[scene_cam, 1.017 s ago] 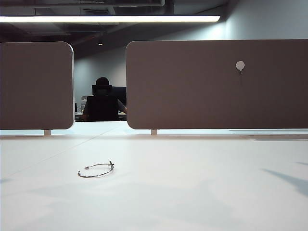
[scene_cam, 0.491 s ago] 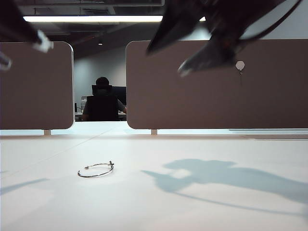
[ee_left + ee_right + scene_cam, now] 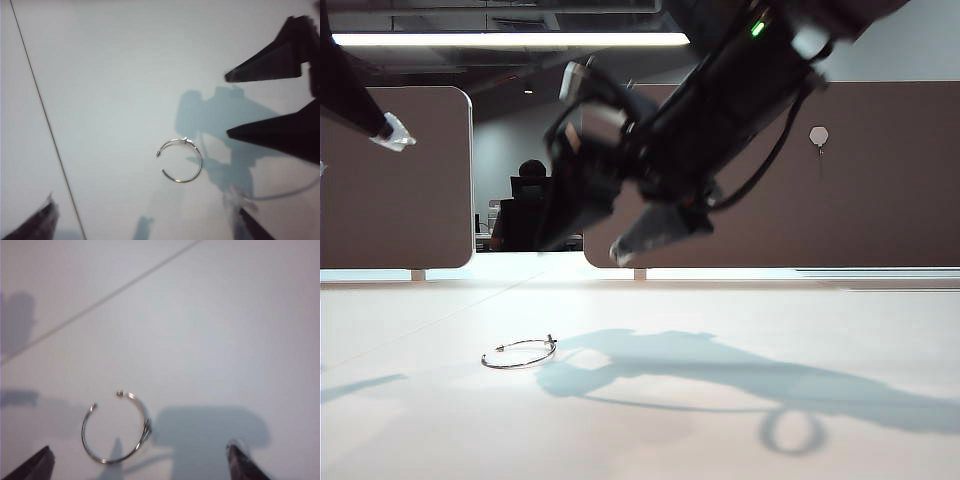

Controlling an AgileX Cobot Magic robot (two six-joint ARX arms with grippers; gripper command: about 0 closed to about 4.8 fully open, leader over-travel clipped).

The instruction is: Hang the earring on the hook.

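Where only bare table [image 3: 740, 420] lay before, both grippers, right [image 3: 585, 245] and left [image 3: 360, 150], fingers wide and empty above unmoved earring [image 3: 520, 353]

No readable text, labels or numbers.

The earring [image 3: 520, 353], a thin silver wire hoop with an open gap and a small clasp, is laid flat on the white desk [image 3: 720, 430], untouched. The hook [image 3: 819, 136], a small white hexagonal cap with a short dark prong beneath, is fixed high on the brown partition panel [image 3: 880, 200], well apart from the earring.
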